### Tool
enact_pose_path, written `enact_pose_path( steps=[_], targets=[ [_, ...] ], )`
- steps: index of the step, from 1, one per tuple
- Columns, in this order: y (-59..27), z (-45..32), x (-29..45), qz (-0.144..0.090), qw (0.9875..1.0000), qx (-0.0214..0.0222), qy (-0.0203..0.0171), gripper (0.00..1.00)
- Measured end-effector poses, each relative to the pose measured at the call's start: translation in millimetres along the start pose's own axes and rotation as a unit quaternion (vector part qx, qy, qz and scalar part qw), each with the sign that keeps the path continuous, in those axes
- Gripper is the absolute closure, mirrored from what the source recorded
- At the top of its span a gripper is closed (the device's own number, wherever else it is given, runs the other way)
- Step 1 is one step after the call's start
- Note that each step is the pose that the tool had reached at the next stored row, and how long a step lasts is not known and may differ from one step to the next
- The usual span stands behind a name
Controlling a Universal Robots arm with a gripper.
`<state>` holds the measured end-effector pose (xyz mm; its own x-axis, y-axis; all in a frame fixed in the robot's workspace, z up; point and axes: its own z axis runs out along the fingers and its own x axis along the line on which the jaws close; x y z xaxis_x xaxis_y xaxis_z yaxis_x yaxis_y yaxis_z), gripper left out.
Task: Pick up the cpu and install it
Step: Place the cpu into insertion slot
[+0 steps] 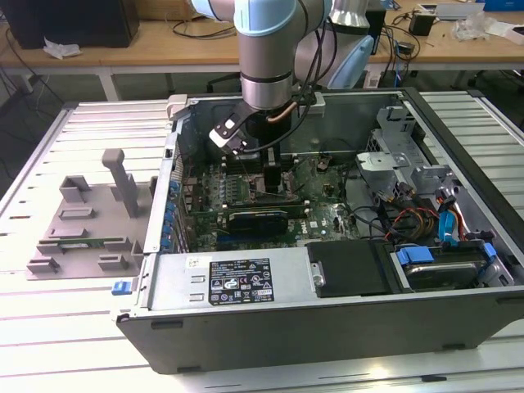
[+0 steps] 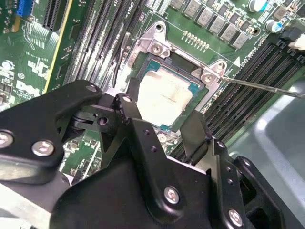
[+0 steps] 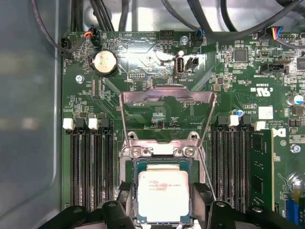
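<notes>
Black tool [image 2: 162, 114] hangs directly above the cpu [image 3: 163, 194], which lies flat in the motherboard socket [image 3: 162, 151], load plate [image 3: 167, 91] swung open beside the socket; whether the tool grips it I cannot tell.

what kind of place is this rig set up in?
Probably a robotics lab or workshop: an open grey metal computer case sits on a slatted metal table, a grey plastic parts fixture lies beside it, and cluttered wooden desks stand behind.
</notes>
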<state>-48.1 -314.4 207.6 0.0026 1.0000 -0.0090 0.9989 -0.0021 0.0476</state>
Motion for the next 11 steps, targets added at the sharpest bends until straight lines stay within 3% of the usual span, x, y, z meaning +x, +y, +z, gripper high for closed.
enact_pose_path(
  steps=[2, 5, 11],
  targets=[
    [0.0, 0.0, 0.0, 0.000, 1.0000, 0.0000, -0.0001, 0.38],
    [0.0, 0.0, 0.0, 0.000, 1.0000, 0.0000, -0.0002, 0.89],
    [0.0, 0.3, 0.0, 0.000, 1.0000, 0.0000, -0.0002, 0.89]
  ],
)
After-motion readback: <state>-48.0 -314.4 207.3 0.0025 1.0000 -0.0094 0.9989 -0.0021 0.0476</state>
